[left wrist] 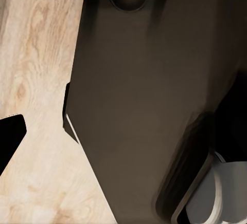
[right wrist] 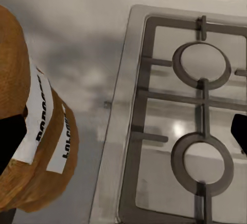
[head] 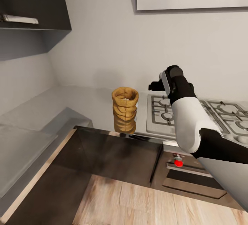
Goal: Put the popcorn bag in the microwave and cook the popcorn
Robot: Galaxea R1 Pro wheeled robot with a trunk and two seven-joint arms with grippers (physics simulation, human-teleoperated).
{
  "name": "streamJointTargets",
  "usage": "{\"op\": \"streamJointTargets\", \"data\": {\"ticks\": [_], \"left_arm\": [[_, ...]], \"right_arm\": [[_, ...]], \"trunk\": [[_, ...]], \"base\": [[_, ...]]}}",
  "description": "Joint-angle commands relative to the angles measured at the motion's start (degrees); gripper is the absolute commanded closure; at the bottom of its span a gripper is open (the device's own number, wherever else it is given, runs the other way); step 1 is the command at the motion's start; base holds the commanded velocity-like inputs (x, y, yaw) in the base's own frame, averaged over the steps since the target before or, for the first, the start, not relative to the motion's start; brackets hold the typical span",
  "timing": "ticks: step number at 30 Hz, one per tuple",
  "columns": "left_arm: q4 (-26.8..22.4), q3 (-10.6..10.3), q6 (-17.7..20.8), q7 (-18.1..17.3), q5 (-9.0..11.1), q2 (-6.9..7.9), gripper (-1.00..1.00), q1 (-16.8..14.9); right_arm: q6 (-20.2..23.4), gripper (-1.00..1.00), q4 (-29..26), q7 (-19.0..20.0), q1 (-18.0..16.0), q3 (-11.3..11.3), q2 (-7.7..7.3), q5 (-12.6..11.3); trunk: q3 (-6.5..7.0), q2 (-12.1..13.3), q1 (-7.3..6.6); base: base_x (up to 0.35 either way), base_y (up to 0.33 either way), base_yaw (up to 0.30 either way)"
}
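Popcorn bag [head: 125, 106] upright on the worktop [head: 86, 101] beside the gas hob [head: 203, 118]. Right tool [head: 153, 86] raised near its rim — likely lining up a grasp. Tool spread wide, empty; left tool's state unclear.

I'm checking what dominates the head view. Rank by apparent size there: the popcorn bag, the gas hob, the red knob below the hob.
1. Gas hob, largest, though the right arm hides part of it.
2. Popcorn bag, on the countertop.
3. Red knob, by far the smallest.
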Motion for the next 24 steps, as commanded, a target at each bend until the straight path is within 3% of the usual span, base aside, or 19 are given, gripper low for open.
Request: {"op": "streamJointTargets", "data": {"ticks": [1, 8, 12, 19, 24], "left_arm": [[0.0, 0.0, -0.1, 0.0, 0.2, -0.01, -1.0, 0.0], [0.0, 0.0, -0.1, 0.0, 0.2, 0.0, -1.0, 0.0], [0.0, 0.0, -0.1, 0.0, 0.2, 0.0, -1.0, 0.0], [0.0, 0.0, -0.1, 0.0, 0.2, 0.0, -1.0, 0.0], [0.0, 0.0, -0.1, 0.0, 0.2, 0.0, -1.0, 0.0]], "right_arm": [[0.1, -1.0, 0.0, -0.3, 0.0, -0.3, 0.07, -0.1], [0.1, -1.0, 0.0, -0.3, -0.1, 0.0, 0.07, 0.2], [0.1, -1.0, 0.1, -0.3, 0.0, 3.5, 0.07, 0.5], [0.1, -1.0, 0.5, -0.3, 0.0, 3.6, 0.07, 0.3], [0.1, -1.0, 0.6, -0.4, 0.0, 3.5, 0.07, 0.2]], "trunk": [[-0.05, 0.0, 0.0], [-0.05, 0.0, 0.0], [-0.05, 0.0, 0.0], [-0.05, 0.0, 0.0], [-0.05, 0.0, 0.0]], "base": [[0.0, 0.0, 0.273], [0.0, 0.0, 0.273], [0.0, 0.0, 0.273], [0.0, 0.0, 0.26], [0.0, 0.0, 0.048]]}}
